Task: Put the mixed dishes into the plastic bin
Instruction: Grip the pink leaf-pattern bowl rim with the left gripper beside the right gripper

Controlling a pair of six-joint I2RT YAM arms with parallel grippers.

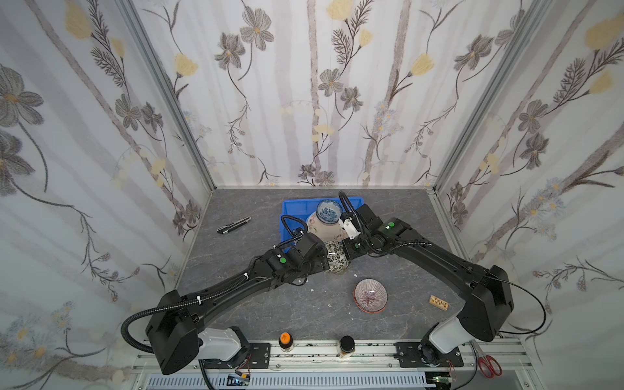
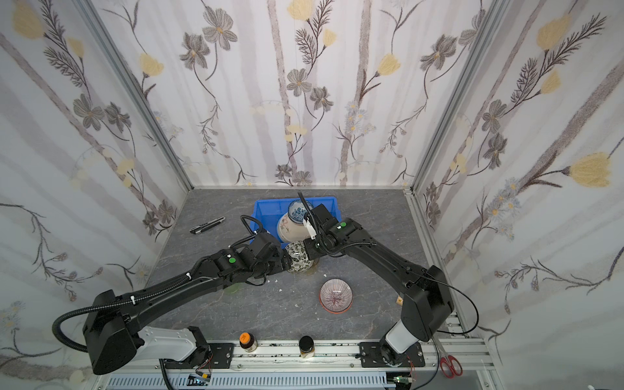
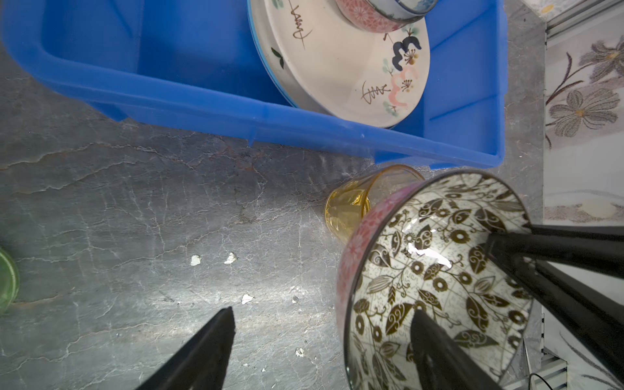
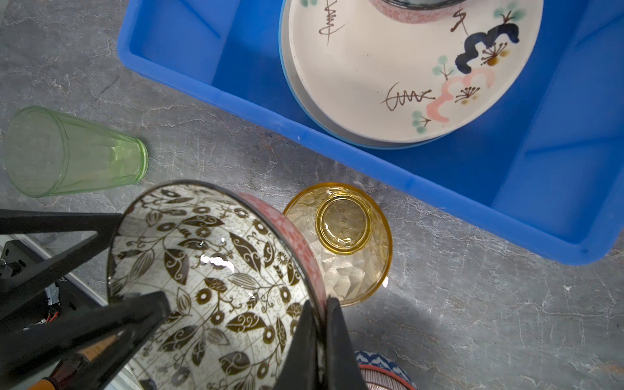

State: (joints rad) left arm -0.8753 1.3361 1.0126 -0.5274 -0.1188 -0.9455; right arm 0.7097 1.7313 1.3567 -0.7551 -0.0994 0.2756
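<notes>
The right gripper (image 4: 319, 304) is clamped on the rim of a tilted black-and-white leaf-patterned ceramic bowl (image 4: 209, 256), and the left gripper (image 3: 324, 312) straddles the opposite rim, jaws apart, the bowl just nearer than the bright blue rectangular plastic bin (image 4: 299, 135).

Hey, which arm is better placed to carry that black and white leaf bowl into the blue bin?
Right. The right gripper is shut on the rim of the leaf bowl, close to the blue bin. The left gripper only straddles the opposite rim, jaws open.

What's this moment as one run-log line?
right jaws: shut on leaf bowl rim | left jaws: open astride that rim | blue bin: plate, blue bowl inside
</notes>
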